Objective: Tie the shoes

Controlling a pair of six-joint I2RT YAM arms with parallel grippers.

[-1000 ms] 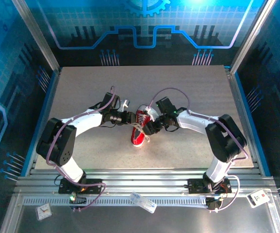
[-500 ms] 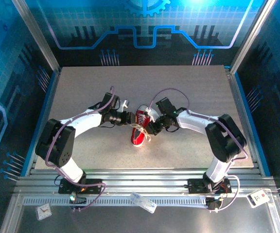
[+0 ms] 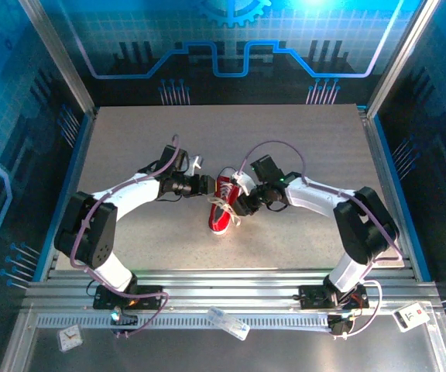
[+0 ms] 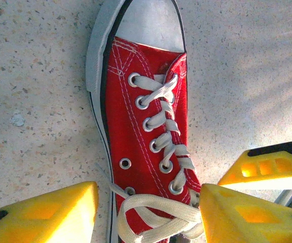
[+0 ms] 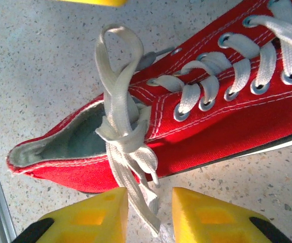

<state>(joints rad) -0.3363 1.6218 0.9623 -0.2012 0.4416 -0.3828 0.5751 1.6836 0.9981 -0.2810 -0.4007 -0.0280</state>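
The shoe (image 3: 221, 213), a small red canvas sneaker with a white toe cap, lies mid-table with its heel toward the arms. My left gripper (image 3: 207, 187) is beside its laced middle on the left. In the left wrist view the left gripper (image 4: 148, 215) is open, and the white lace loop (image 4: 158, 207) runs across the gap to its right finger (image 4: 247, 215). My right gripper (image 3: 241, 203) is at the shoe's right side. Its yellow fingers (image 5: 87, 220) stand a little apart, open, with the loose lace ends (image 5: 143, 197) hanging from the knot (image 5: 123, 136) between them.
The speckled table (image 3: 300, 147) is bounded by metal rails and blue walls on three sides. Small white items (image 3: 228, 323) lie on the front rail beyond the arm bases. The right gripper's yellow finger (image 4: 267, 167) shows beside the shoe.
The right gripper's fingers closed on the lace ends and have parted again. The left gripper has widened and drawn slightly back from the shoe. The shoe has not moved.
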